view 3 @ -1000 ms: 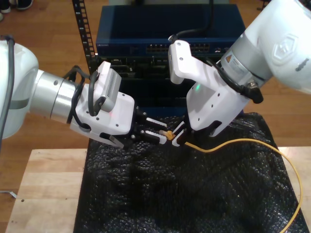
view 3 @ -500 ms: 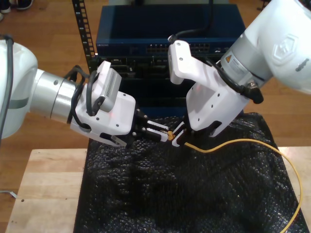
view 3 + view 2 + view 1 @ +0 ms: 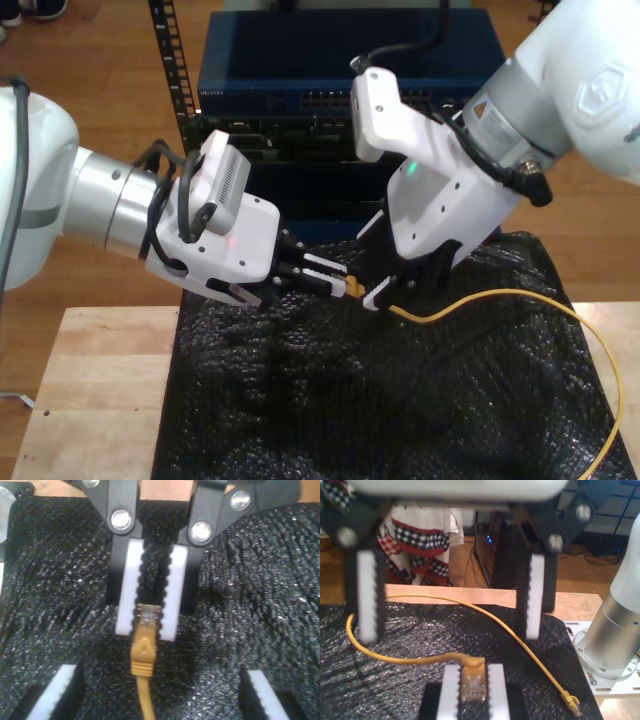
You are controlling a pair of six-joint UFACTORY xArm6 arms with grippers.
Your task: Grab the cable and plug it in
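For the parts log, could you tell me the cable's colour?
Yellow-orange cable; clearest in the second wrist view.

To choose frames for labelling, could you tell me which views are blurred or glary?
First wrist view: my first pincer's fingers are blurred, the cable plug clearer. Second wrist view: the black mat sparkles with glints. Exterior view: evenly lit, fairly sharp.

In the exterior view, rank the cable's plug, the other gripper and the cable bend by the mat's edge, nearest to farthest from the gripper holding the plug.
From my second gripper:
1. cable's plug, pinched at its fingertips.
2. my first gripper, just beyond, toward the exterior view's right.
3. cable bend, at the exterior view's right edge.
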